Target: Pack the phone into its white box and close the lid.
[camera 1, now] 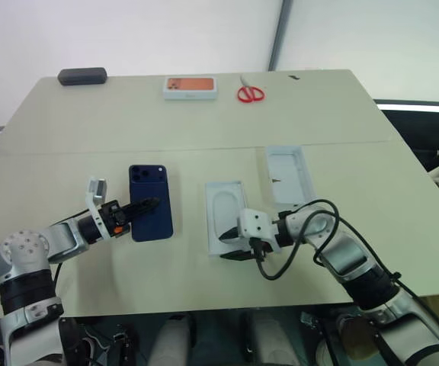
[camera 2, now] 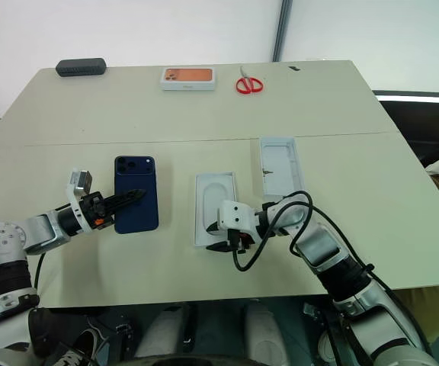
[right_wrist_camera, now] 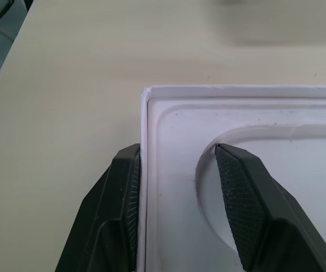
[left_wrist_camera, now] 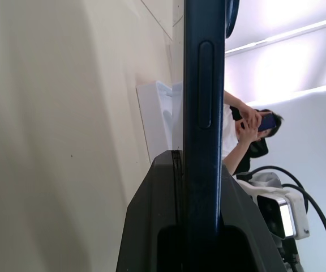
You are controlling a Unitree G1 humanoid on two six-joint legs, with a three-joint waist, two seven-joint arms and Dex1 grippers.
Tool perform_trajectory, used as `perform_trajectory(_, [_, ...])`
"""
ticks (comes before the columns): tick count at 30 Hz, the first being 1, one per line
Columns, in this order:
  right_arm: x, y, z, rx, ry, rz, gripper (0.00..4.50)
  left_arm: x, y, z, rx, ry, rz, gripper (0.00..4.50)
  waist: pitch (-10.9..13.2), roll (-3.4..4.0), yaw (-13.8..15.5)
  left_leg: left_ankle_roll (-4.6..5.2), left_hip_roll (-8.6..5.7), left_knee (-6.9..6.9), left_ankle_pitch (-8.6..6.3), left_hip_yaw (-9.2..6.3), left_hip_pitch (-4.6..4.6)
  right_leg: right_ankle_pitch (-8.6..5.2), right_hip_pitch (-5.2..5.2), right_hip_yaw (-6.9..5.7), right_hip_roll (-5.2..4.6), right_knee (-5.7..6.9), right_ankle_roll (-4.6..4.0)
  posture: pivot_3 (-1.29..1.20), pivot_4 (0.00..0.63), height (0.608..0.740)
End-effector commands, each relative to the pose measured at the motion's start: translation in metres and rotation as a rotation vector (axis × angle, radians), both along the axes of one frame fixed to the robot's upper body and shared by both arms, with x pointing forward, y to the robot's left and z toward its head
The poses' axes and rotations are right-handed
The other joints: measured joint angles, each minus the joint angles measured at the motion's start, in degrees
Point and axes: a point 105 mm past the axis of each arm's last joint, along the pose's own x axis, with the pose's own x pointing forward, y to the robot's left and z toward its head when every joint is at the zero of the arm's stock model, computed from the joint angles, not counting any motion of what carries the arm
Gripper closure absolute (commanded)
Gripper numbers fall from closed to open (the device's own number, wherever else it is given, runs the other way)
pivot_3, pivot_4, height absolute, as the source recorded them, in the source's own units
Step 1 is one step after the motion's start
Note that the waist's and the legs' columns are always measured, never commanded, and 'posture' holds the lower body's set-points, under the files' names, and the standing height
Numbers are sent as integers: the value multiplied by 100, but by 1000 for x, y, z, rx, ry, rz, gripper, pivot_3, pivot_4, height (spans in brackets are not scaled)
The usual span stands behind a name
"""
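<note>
From above, the left pincer (camera 1: 149, 203) is clamped on the slim navy-blue phone (camera 1: 150, 201), held above the beige surface (camera 1: 204, 122). The left wrist view adds the phone's thin edge between the fingers. The right wrist view shows the right pincer (right_wrist_camera: 177, 187), half-open, straddling the shallow white cardboard box's (right_wrist_camera: 253, 187) rim corner.

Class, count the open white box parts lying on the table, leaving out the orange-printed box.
2: one with an oval-recessed insert at the right gripper, and another just beyond it, farther right.
</note>
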Motion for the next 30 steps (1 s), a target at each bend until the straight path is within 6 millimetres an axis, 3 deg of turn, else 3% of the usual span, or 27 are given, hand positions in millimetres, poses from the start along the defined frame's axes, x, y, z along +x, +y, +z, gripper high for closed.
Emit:
perform_trajectory(1, [3, 18, 6, 20, -54, 28, 2397, 1, 0, 13, -12, -60, -2, 4500, 0, 0, -7, 0, 0, 0, 0, 0, 0, 0, 0, 0, 0, 1, 0, 0, 150, 740])
perform_trajectory(10, [9, 61, 5, 61, -77, 50, 2397, 3, 1, 15, -29, -60, 3, 4500, -1, -1, -15, -3, 1, 4, 2, -1, 1, 2, -2, 0, 7, 8, -2, 0, 150, 740])
perform_trajectory(13, [27, 72, 6, 60, -144, -28, 2397, 2, 1, 15, -35, -61, 4, 4500, -1, -1, -13, -6, 3, 4, 3, -4, 1, 3, -3, -1, 9, 10, -4, 0, 150, 740])
perform_trajectory(16, [29, 79, 12, 97, -119, -52, 2397, 1, 1, 13, -36, -58, 9, 4500, -1, -1, -12, -13, 4, 4, 8, -4, 2, 5, -4, -1, 15, 12, -8, 0, 150, 740])
perform_trajectory(27, [26, 76, 18, 111, -118, -30, 2397, 1, 1, 12, -41, -52, 6, 4500, -1, -1, -10, -15, 4, 4, 9, -6, 2, 6, -5, -1, 16, 16, -8, 0, 150, 740])
perform_trajectory(30, [24, 71, 17, 106, -103, -21, 1615, 2, 0, 11, -36, -46, 2, 4500, -1, -1, -10, -15, 4, 4, 9, -5, 2, 6, -5, -1, 17, 16, -8, 0, 150, 740])
